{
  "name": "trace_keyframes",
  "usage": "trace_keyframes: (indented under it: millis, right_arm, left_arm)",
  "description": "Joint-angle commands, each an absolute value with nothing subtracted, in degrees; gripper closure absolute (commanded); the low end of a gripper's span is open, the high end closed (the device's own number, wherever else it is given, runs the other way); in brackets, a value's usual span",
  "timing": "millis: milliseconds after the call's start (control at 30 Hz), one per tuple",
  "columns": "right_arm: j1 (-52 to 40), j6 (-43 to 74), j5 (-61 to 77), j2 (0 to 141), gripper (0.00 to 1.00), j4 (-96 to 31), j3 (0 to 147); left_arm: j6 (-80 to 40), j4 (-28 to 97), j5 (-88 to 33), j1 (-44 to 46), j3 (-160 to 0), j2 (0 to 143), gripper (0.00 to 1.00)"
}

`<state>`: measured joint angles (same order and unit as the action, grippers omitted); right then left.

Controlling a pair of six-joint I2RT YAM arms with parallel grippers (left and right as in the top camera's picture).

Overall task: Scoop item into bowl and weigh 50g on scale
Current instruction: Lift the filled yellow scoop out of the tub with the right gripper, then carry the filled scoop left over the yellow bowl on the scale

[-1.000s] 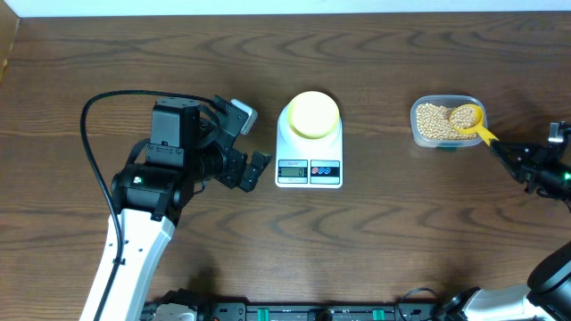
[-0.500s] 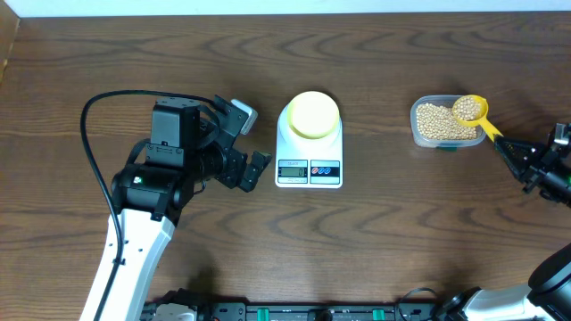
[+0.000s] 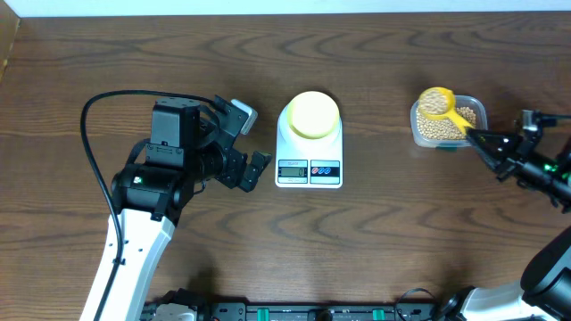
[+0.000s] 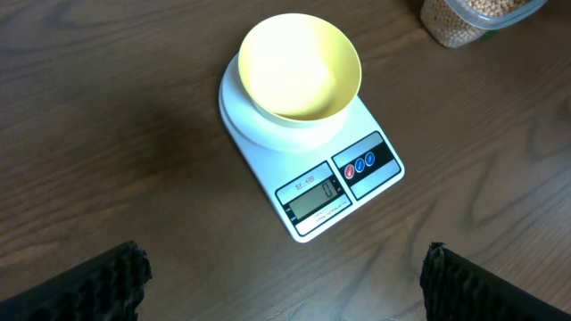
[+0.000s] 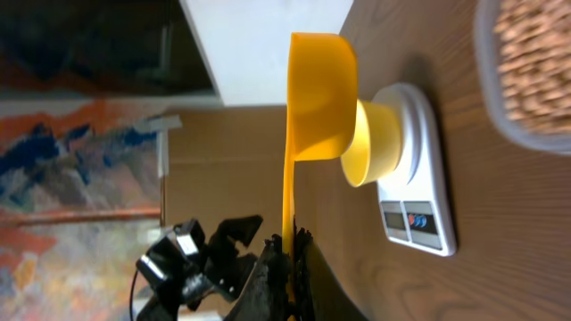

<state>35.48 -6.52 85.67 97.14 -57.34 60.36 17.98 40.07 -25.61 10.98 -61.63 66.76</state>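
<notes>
The pale yellow bowl sits empty on the white scale; both also show in the left wrist view, bowl and scale. My right gripper is shut on the handle of a bright yellow scoop filled with beige beans, held above the left end of the clear tub of beans. In the right wrist view the scoop is seen edge-on, the gripper pinching its handle. My left gripper is open and empty, left of the scale.
A black cable loops behind the left arm. The table's far edge runs along the top of the overhead view.
My right gripper has lifted the loaded scoop out of the beans and carried it left, from the tub's right side to above its left end. The left arm has not moved.
</notes>
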Motion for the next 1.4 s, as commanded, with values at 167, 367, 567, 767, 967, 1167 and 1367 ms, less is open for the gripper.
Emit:
trace_keyframes:
  millis: [167, 367, 567, 767, 967, 1167, 1367]
  right_arm:
    - [27.6, -3.2, 89.4, 98.1, 0.99, -55.4, 60.2]
    - [22.7, 2.8, 89.3, 98.1, 0.99, -50.0, 60.2]
    - [18.2, 13.3, 88.4, 98.1, 0.99, -39.9, 60.2]
    - [15.2, 23.9, 84.9, 98.1, 0.99, -29.9, 60.2]
    - [10.0, 36.6, 79.9, 98.1, 0.99, -16.7, 60.2]
    - [3.6, 45.0, 72.8, 98.1, 0.99, -5.8, 60.2]
    - [-1.6, 44.8, 60.6, 98.1, 0.99, -4.6, 60.2]
  left_arm:
    - [17.7, 40.1, -26.3, 11.0, -62.0, 67.0, 0.0]
    - [17.7, 40.1, -26.3, 11.0, -62.0, 67.0, 0.0]
    - [17.7, 40.1, -26.3, 11.0, -62.0, 67.0, 0.0]
    - [17.7, 40.1, -26.3, 11.0, -62.0, 67.0, 0.0]
    - [17.7, 40.1, -26.3, 11.0, -62.0, 67.0, 0.0]
    - [17.7, 40.1, -26.3, 11.0, -62.0, 67.0, 0.0]
    - [17.7, 40.1, -26.3, 11.0, -62.0, 67.0, 0.0]
